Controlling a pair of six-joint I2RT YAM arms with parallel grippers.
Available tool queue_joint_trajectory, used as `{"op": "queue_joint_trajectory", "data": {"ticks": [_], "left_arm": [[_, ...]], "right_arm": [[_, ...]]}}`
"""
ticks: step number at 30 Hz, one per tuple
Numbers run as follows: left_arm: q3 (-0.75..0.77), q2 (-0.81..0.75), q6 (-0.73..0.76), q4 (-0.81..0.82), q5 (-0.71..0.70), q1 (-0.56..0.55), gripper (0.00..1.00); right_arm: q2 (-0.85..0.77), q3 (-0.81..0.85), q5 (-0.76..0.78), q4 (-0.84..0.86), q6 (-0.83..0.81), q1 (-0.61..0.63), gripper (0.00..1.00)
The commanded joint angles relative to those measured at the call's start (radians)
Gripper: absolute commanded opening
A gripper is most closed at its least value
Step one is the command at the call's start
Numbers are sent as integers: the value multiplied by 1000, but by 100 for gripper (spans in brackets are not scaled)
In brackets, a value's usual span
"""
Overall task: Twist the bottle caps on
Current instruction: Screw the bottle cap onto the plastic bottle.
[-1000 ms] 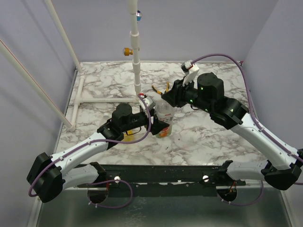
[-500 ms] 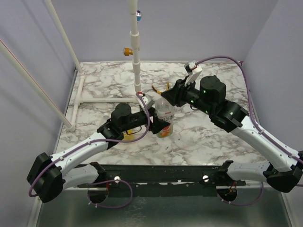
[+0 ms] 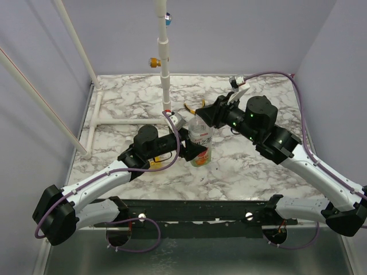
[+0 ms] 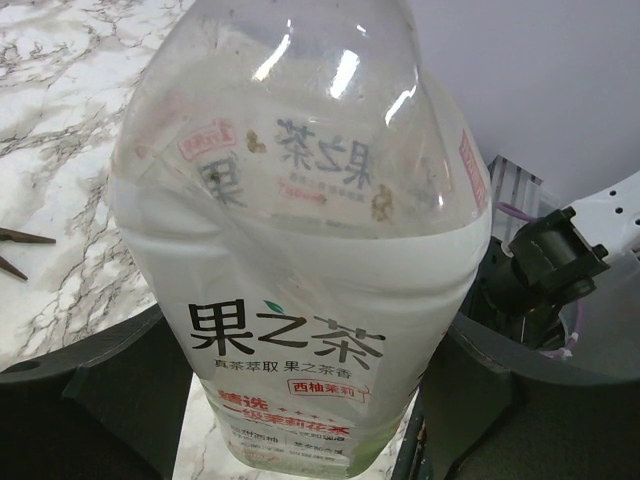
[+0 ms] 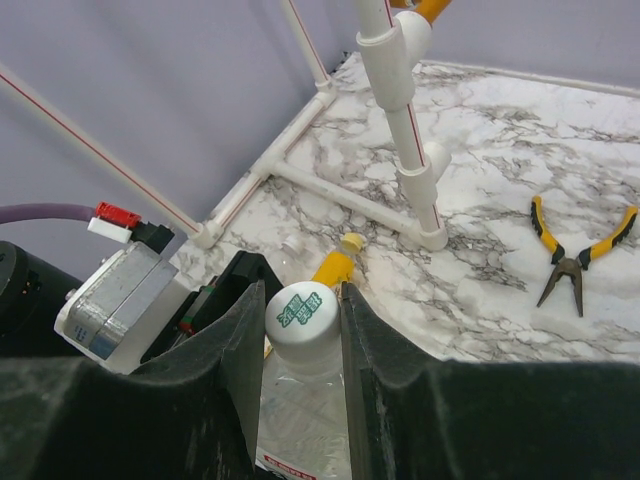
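Note:
A clear bottle [image 3: 201,143] with a green-and-white label is held upright above the marble table, and it fills the left wrist view [image 4: 300,250]. My left gripper [image 3: 192,152] is shut on its lower body, one finger on each side [image 4: 300,400]. A whitish cap [image 5: 303,312] with green print sits on the bottle's neck. My right gripper [image 5: 303,300] is shut on that cap from the side. The yellow bottle [image 5: 329,270] lies on the table behind with its yellow cap [image 5: 351,241] on. A small whitish cap [image 5: 292,243] lies loose near it.
Yellow-handled pliers [image 5: 575,250] lie open on the marble beyond the bottle [image 3: 198,107]. A white pipe frame [image 5: 400,100] rises at the back centre [image 3: 165,74], with rails along the left side. Lilac walls close in the table.
My right wrist has turned about the bottle top and its forearm has swung to the right. The bottle and my left arm have stayed in place.

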Motion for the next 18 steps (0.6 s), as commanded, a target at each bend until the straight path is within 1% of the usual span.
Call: {"op": "queue_joint_trajectory", "data": {"ticks": [1, 5, 11, 15, 18], "left_arm": [[66, -32, -18, 184, -60, 14, 0], [78, -19, -30, 192, -78, 15, 0], [94, 6, -50, 243, -92, 15, 0], [99, 11, -42, 251, -106, 15, 0], [102, 13, -36, 251, -136, 15, 0]], "right_arm": [[4, -35, 28, -113, 32, 6, 28], [-4, -63, 33, -88, 55, 5, 27], [-10, -128, -4, -7, 114, 6, 25], [-11, -138, 2, 1, 134, 5, 24], [-15, -140, 36, -12, 140, 5, 23]]}}
